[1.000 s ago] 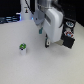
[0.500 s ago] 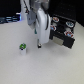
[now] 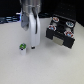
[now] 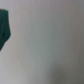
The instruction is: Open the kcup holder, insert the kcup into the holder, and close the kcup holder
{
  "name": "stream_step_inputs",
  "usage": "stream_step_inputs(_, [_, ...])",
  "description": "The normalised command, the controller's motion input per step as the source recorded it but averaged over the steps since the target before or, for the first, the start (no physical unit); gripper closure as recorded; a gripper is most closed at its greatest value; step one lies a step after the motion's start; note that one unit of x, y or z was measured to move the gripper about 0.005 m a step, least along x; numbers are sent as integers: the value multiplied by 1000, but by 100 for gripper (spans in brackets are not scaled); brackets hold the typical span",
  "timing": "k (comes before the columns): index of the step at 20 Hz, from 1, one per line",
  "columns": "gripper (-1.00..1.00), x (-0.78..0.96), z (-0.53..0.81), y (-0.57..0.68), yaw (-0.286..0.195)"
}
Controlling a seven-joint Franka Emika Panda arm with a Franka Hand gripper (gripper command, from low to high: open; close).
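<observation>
Claw (image 3: 33,47) low, just beside kcup (image 3: 22,48).

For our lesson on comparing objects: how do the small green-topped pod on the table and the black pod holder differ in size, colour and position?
The kcup is tiny; the kcup holder is far larger. The kcup is white with a green top; the kcup holder is a black box carrying pale-topped pods. The kcup stands alone toward the exterior view's left, near the gripper; the kcup holder sits at the right. Both rest on the white table.

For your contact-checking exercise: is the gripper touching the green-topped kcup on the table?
Cannot tell. In the exterior view the gripper hangs just beside the kcup, too blurred to show gap or contact; the wrist view shows only a green edge.
</observation>
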Motion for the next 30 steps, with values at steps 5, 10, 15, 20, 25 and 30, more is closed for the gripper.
stream_step_inputs(5, [-100,-116,-383,-468,-289])
stream_step_inputs(10, [-100,-141,-384,-446,-289])
stream_step_inputs(15, [-100,-139,-299,-261,-254])
stream_step_inputs(20, [-100,-58,-139,-1,-186])
stream_step_inputs(25, [100,-53,-12,0,-73])
stream_step_inputs(30, [100,113,797,297,0])
